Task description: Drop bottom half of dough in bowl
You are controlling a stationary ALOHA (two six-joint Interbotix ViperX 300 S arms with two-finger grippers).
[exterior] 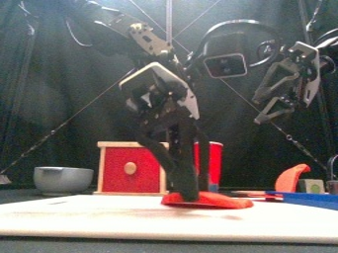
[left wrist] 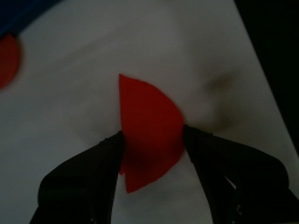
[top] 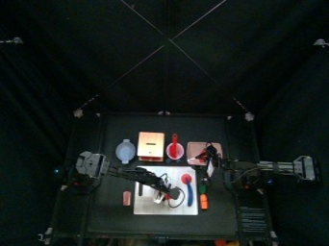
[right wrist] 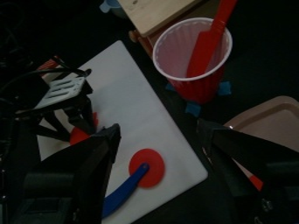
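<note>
Top view: left gripper (top: 168, 191) reached over the white cutting board (top: 144, 205), beside a cutter's round red wheel; bowl (top: 125, 150) stood well apart, toward the table's back left, so a carry was needed.
Top view, rest: right gripper (top: 214, 165) hovered near the board's right edge, out of the way, near a pink tile (top: 202, 151).
Front view: left gripper (exterior: 180, 180) pointed straight down, tips at the bottom half of dough (exterior: 208, 201), which lay flat on the board (exterior: 158, 219); a vertical approach suits pinching a low, soft piece.
Front view, background: bowl (exterior: 62, 179) sat low at far left, a red cup (exterior: 209, 162) behind the arm, the right gripper (exterior: 294, 77) raised high.
Left wrist view: 2 jaws flanked the half-disc of dough (left wrist: 149, 131), touching its sides; the claw seemed clenched on it, the dough resting on the board (left wrist: 82, 114).
Right wrist view: right jaws spread apart, grasping nothing, above the board (right wrist: 146, 109); red cup (right wrist: 193, 52) held a red tool; round red wheel was part of a blue-handled cutter (right wrist: 121, 192).
Judgement: pinch made, lift not yet begun.
</note>
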